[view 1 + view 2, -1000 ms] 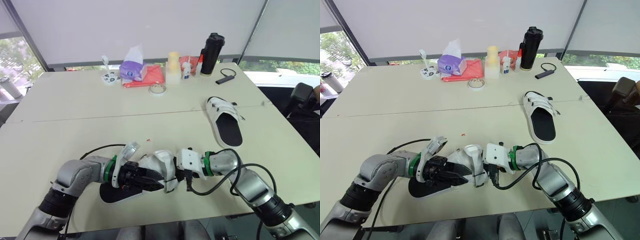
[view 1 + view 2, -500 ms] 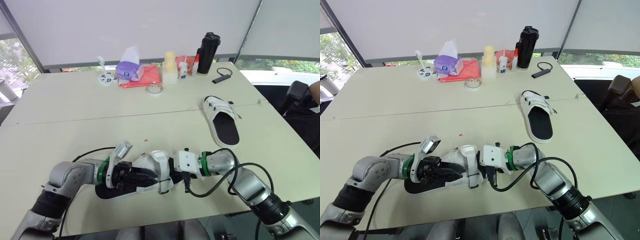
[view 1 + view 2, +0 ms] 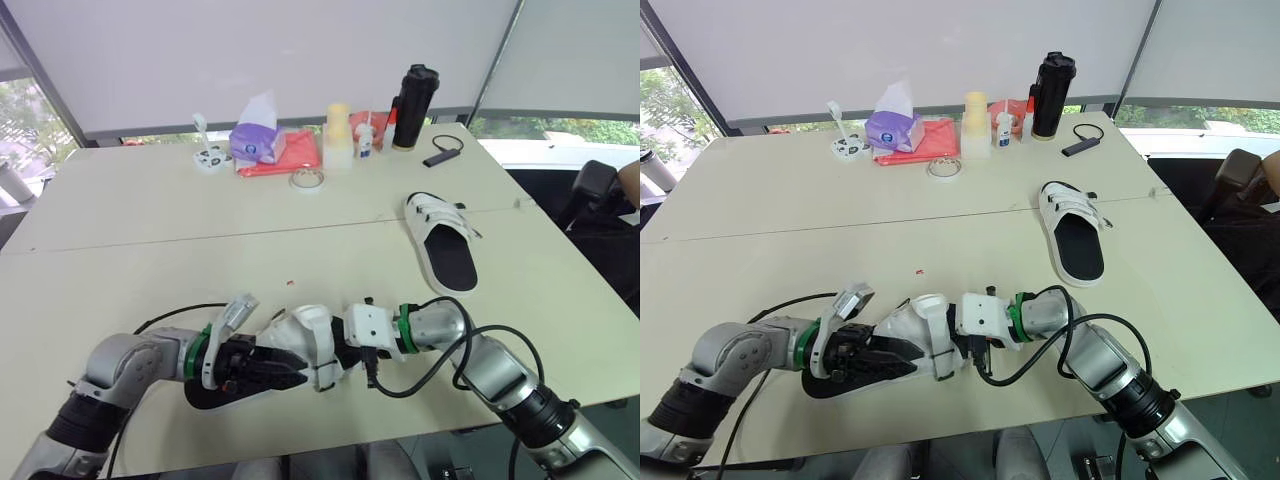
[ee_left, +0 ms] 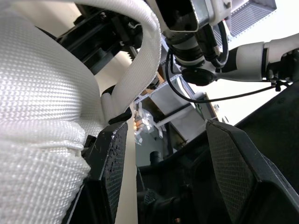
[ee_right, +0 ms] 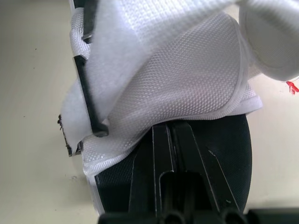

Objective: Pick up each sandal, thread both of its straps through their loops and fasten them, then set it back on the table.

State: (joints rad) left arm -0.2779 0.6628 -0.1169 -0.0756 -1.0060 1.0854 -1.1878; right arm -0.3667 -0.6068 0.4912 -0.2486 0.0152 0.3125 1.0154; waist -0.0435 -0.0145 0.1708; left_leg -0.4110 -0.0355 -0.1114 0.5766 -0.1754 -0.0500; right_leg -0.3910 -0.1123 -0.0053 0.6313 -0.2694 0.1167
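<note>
Left gripper point(image 4: 168, 129) is spread beside the near sandal's point(image 3: 283, 337) strap point(image 4: 140, 60) at the table's point(image 3: 150, 260) front edge; right gripper point(image 5: 170, 133) is closed together under that strap. Second sandal point(image 3: 446, 247) is laid rightward.

Office or meeting room. Evidence: a pale surface point(image 3: 150, 210) made of two joined tables, and full-width roller blinds point(image 3: 250, 50) over large windows well beyond the fingers point(image 3: 268, 368). A tissue box point(image 3: 255, 140), tape roll point(image 3: 306, 179) and black flask point(image 3: 408, 95) stand along that far edge.
</note>
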